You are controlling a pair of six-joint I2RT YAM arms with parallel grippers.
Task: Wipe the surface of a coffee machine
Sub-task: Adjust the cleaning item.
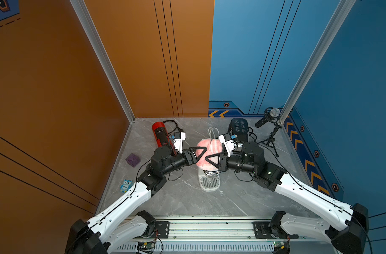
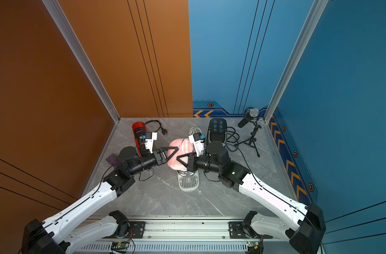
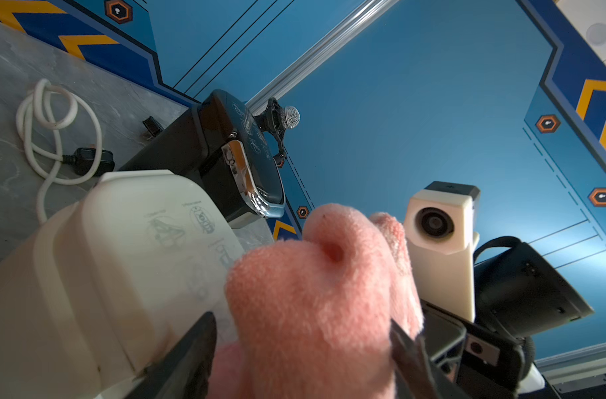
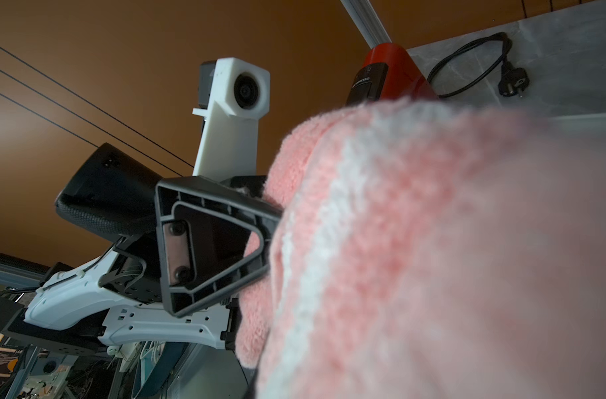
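A white coffee machine (image 1: 209,183) (image 2: 188,183) stands mid-table, its cream body (image 3: 104,259) close in the left wrist view. A pink cloth (image 1: 209,145) (image 2: 180,146) (image 3: 312,293) (image 4: 433,241) is bunched over its top. My left gripper (image 1: 202,152) (image 2: 173,151) (image 3: 301,362) reaches in from the left, jaws open, one finger on each side of the cloth bundle. My right gripper (image 1: 209,159) (image 2: 180,158) comes from the right and is shut on the pink cloth. That cloth fills the right wrist view and hides the right gripper's fingers there.
A red capsule machine (image 1: 160,134) with a black cord lies at the back left. At the back right are a black machine (image 1: 239,128) and a microphone on a tripod (image 1: 269,116). A purple cube (image 1: 132,160) and a blue owl toy (image 1: 126,185) sit by the left wall. A white cord (image 3: 52,131) coils behind the white machine.
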